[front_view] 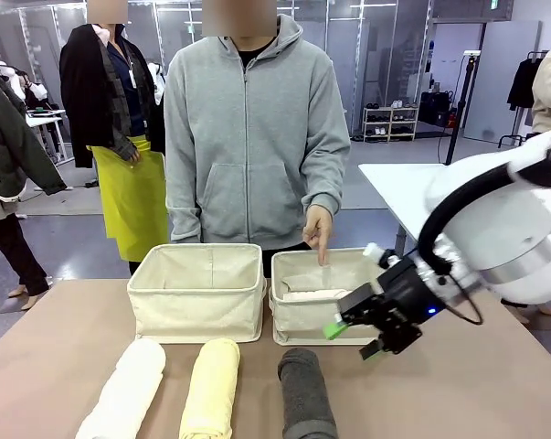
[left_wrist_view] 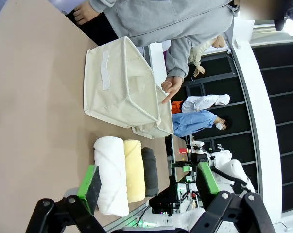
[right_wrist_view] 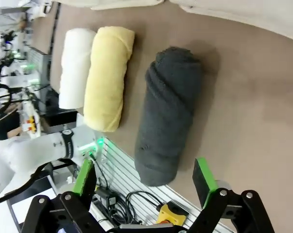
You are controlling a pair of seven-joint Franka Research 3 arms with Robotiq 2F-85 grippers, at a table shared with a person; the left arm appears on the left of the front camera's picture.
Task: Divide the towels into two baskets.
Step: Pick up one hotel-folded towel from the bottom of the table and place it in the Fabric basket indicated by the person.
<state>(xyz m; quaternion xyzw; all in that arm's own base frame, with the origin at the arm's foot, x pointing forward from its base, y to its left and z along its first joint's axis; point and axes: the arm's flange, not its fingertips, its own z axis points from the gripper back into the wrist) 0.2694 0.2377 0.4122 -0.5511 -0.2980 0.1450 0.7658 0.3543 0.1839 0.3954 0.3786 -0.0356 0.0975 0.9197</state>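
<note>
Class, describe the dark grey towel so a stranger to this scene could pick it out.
On the brown table, find the right basket, the one the person's hand points into. The dark grey towel lies just in front of it, the only dark roll; the pale yellow towel and white towel beside it are light.

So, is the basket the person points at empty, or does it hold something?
It holds something: a pale towel lies inside the basket, just below the person's pointing hand.

White towel (front_view: 129, 391), pale yellow towel (front_view: 211, 384), dark grey towel (front_view: 307, 395), cream baskets (front_view: 197, 309), tan table (front_view: 485, 384)
</note>
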